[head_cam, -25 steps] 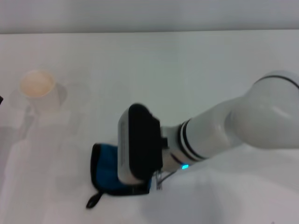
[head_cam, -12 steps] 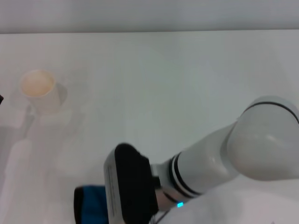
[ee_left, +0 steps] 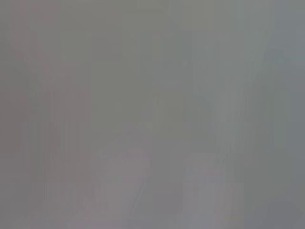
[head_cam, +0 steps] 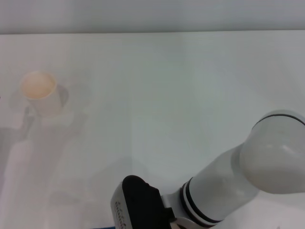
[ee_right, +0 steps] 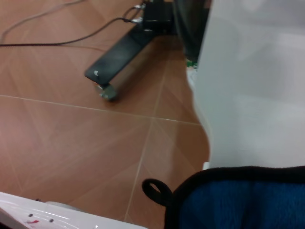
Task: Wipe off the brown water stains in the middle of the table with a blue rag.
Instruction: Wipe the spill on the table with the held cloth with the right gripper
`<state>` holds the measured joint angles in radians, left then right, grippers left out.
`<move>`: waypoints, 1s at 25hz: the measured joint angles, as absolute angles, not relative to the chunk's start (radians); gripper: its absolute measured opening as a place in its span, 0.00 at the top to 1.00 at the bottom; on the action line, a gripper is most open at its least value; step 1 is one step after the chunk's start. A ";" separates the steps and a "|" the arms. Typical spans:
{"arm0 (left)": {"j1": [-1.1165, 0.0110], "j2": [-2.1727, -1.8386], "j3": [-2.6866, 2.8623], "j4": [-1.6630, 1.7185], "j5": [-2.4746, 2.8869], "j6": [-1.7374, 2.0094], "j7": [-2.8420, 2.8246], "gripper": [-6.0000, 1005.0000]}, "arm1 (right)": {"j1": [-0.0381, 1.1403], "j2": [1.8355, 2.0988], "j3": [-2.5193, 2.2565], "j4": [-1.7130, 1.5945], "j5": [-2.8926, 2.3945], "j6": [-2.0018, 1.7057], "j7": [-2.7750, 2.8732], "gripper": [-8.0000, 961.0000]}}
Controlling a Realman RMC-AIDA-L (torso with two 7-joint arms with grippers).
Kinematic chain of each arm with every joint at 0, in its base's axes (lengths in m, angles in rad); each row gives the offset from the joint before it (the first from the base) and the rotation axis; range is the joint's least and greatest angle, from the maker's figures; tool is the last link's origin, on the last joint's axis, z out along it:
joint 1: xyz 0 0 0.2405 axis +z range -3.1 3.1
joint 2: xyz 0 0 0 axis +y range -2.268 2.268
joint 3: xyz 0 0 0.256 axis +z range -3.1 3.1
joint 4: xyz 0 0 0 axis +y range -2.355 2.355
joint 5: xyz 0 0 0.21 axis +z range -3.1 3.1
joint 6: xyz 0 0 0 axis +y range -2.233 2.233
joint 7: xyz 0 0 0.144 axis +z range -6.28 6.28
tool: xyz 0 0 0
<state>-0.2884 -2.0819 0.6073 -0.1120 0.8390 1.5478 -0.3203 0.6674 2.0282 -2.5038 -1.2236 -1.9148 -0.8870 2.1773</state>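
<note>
In the head view the white table (head_cam: 157, 95) fills the picture, and the brown water stains do not show on it. My right arm's black wrist block (head_cam: 139, 206) sits at the table's near edge, and the gripper itself runs off the picture. The blue rag (ee_right: 238, 202) appears as a sliver at the head view's bottom edge, and larger in the right wrist view. It lies close under that camera, showing its black edging and small black loop (ee_right: 155, 188). The gripper holds it. The left gripper is out of view, and the left wrist view is a blank grey.
A white paper cup (head_cam: 42, 91) with a beige inside stands at the table's far left. Past the rag, the right wrist view shows a brown tiled floor (ee_right: 71, 129), a black base with cables (ee_right: 126, 50) and the white table top (ee_right: 252, 86).
The right arm has drawn back toward the table's near edge. The blue rag moved with it and slid almost out of the head view's bottom edge.
</note>
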 joint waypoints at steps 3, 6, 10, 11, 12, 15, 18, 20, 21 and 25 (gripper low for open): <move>-0.287 -2.081 0.607 -0.112 0.832 1.548 -0.334 0.11 | 0.666 2.029 -2.502 -1.211 -1.906 -0.861 2.171 0.96; -0.284 -2.081 0.607 -0.111 0.832 1.548 -0.336 0.11 | 0.661 2.029 -2.484 -1.190 -1.907 -0.818 2.170 0.96; -0.284 -2.082 0.607 -0.110 0.832 1.548 -0.336 0.11 | 0.651 2.028 -2.440 -1.162 -1.918 -0.780 2.161 0.95; -0.285 -2.082 0.608 -0.109 0.831 1.548 -0.336 0.11 | 0.650 2.028 -2.430 -1.153 -1.920 -0.771 2.157 0.95; -0.285 -2.082 0.608 -0.108 0.831 1.548 -0.336 0.11 | 0.649 2.028 -2.419 -1.144 -1.921 -0.763 2.153 0.95; -0.286 -2.082 0.607 -0.102 0.831 1.548 -0.336 0.11 | 0.647 2.026 -2.375 -1.117 -1.930 -0.753 2.144 0.95; -0.287 -2.082 0.607 -0.097 0.830 1.548 -0.336 0.11 | 0.644 2.024 -2.317 -1.094 -1.957 -0.755 2.142 0.95; -0.288 -2.082 0.607 -0.097 0.830 1.546 -0.336 0.11 | 0.643 2.023 -2.277 -1.078 -1.982 -0.758 2.142 0.95; -0.288 -2.082 0.607 -0.097 0.829 1.546 -0.336 0.11 | 0.643 2.023 -2.254 -1.070 -1.996 -0.757 2.142 0.95; -0.288 -2.082 0.607 -0.097 0.823 1.545 -0.336 0.11 | 0.647 2.022 -2.173 -1.032 -2.041 -0.755 2.141 0.95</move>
